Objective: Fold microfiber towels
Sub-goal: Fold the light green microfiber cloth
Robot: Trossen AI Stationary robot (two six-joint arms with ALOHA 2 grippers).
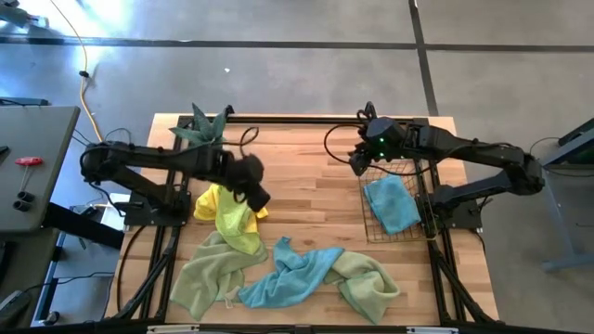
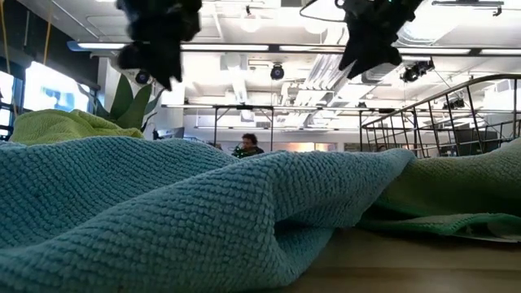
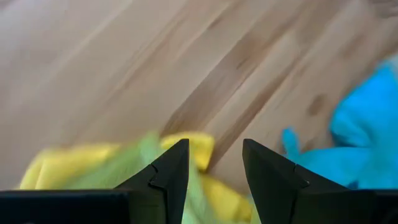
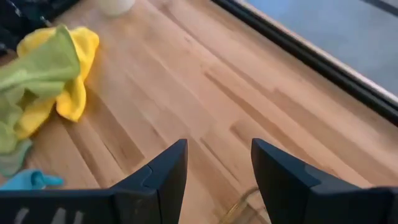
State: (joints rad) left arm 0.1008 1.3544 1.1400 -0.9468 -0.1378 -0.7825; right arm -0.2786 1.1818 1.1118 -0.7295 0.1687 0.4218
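Observation:
Several microfiber towels lie crumpled on the wooden table: a yellow one (image 1: 212, 202) with a lime green one (image 1: 243, 232) draped over it, a pale green one (image 1: 206, 276), a light blue one (image 1: 290, 276) and a green one (image 1: 369, 286). Another light blue towel (image 1: 391, 203) lies folded in the wire basket (image 1: 368, 234). My left gripper (image 3: 214, 146) hovers open above the yellow towel's right edge (image 3: 199, 146), touching nothing. My right gripper (image 4: 217, 146) hangs open over bare wood by the basket's far left corner, also seen in the high view (image 1: 358, 164).
A green potted plant (image 1: 204, 126) stands at the table's far left edge. Bare wood lies between the two grippers at the table's middle (image 1: 306, 176). In the low view the light blue towel (image 2: 203, 203) fills the foreground. A person (image 2: 247, 146) shows far off in the room.

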